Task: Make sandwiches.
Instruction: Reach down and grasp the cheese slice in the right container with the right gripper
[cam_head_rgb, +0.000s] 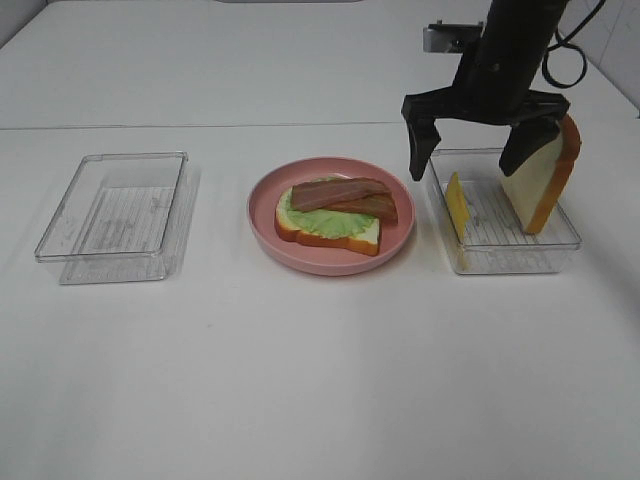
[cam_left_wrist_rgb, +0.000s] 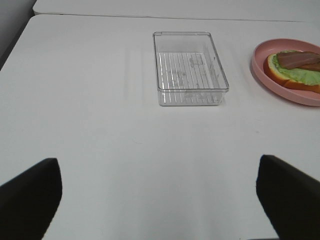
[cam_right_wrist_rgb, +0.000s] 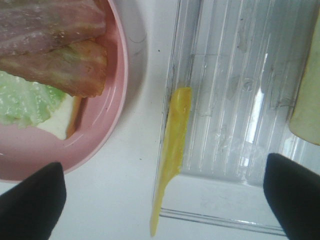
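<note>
An open-faced sandwich (cam_head_rgb: 330, 222) lies on the pink plate (cam_head_rgb: 330, 263): one bread slice, green lettuce (cam_head_rgb: 322, 226) and two brown bacon strips (cam_head_rgb: 345, 195). In the clear right tray (cam_head_rgb: 510, 245), a yellow cheese slice (cam_head_rgb: 456, 205) (cam_right_wrist_rgb: 172, 145) leans on the wall nearest the plate. A second bread slice (cam_head_rgb: 545, 185) (cam_right_wrist_rgb: 309, 100) leans on the opposite wall. My right gripper (cam_head_rgb: 467, 165) (cam_right_wrist_rgb: 165, 200) hangs open just above this tray, its fingers straddling the cheese. Over bare table my left gripper (cam_left_wrist_rgb: 160, 197) is open and holds nothing; the exterior view does not show it.
An empty clear tray (cam_head_rgb: 115, 215) (cam_left_wrist_rgb: 190, 65) sits on the left of the white table, with the plate's rim (cam_left_wrist_rgb: 265, 75) beside it. A table seam runs across behind the trays.
</note>
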